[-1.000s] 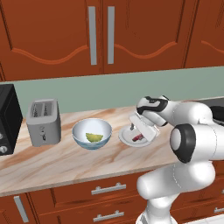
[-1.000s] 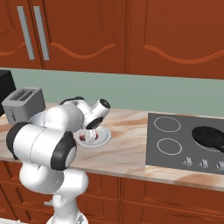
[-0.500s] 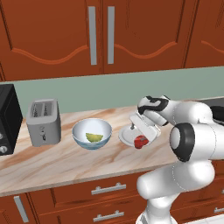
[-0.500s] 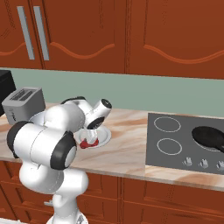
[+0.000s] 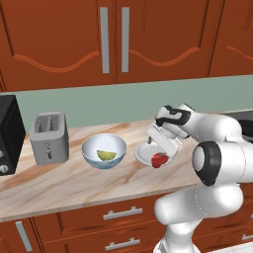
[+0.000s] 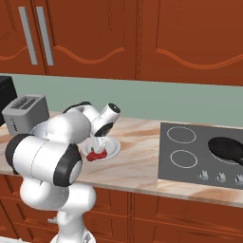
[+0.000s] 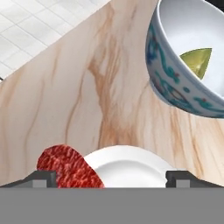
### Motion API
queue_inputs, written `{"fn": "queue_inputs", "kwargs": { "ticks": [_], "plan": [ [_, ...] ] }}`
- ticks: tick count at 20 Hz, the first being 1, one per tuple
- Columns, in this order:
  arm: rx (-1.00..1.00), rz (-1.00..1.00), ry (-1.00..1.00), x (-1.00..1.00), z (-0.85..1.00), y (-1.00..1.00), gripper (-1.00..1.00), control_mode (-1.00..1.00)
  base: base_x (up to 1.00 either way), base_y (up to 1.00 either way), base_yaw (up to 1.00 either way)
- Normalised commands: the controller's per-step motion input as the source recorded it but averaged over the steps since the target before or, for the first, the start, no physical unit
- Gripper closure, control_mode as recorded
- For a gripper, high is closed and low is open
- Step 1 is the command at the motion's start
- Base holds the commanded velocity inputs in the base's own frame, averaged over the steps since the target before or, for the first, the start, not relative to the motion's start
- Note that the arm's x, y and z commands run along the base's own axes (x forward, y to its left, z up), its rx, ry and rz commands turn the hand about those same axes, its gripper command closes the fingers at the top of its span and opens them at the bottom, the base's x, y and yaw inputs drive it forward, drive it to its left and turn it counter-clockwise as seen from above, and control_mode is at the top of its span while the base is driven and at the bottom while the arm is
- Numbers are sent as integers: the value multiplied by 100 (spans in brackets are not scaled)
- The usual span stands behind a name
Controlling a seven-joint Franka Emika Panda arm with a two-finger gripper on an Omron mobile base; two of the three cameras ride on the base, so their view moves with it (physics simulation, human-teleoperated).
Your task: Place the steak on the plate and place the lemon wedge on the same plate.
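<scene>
Desk [image 5: 74, 180]: marbled beige and brown top, running the width of the kitchen beneath red-brown cupboards.

Plate [image 5: 144, 154]: shallow, round, white, on the desk just right of the bowl in the left base view. Its far right side is partly covered by the arm. Its rim also shows in the hand view [image 7: 131, 164] and the right base view [image 6: 111, 148].

Steak [image 5: 159, 160]: red slab resting at the plate's edge on the side toward the robot. In the hand view [image 7: 70, 168] it overlaps the rim and hangs partly out over the desk. The right base view shows it at the plate's near-left rim [image 6: 96, 154]. Whether it lies flat or tilted cannot be told.

Hand [image 7: 111, 178]: poised low over the plate, fingers spread wide apart, one tip [image 7: 41, 178] beside the steak and the other across the plate, gripping nothing.

Bowl [image 5: 104, 150]: pale blue with a patterned outside, deeper than the plate, standing between the toaster and the plate.

Lemon wedge [image 5: 106, 155]: yellow-green, lying inside the bowl, also seen against its white inside in the hand view [image 7: 197, 61].

Toaster [image 5: 48, 137]: silver, two slots, left of the bowl.

Black appliance [image 5: 10, 133]: at the left edge of the desk.

Cooktop [image 6: 201, 152]: dark, set in the desk right of the plate, carrying a black pan [image 6: 228, 148].
</scene>
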Motion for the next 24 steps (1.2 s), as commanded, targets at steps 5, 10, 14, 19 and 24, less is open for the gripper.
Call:
{"fn": "queue_inputs", "kwargs": {
  "ticks": [5,10,14,19,24],
  "plan": [
    [-8,4,6,-25,26,14,-100,-100,0,0,0],
    [-7,6,0,-22,9,33,-100,-100,0,0,0],
    [-2,4,0,-10,14,41,-100,-100,0,0,0],
    [-4,0,0,-15,10,51,-100,-100,0,0,0],
    [-9,-2,0,-12,6,58,-100,-100,0,0,0]
  ]
}}
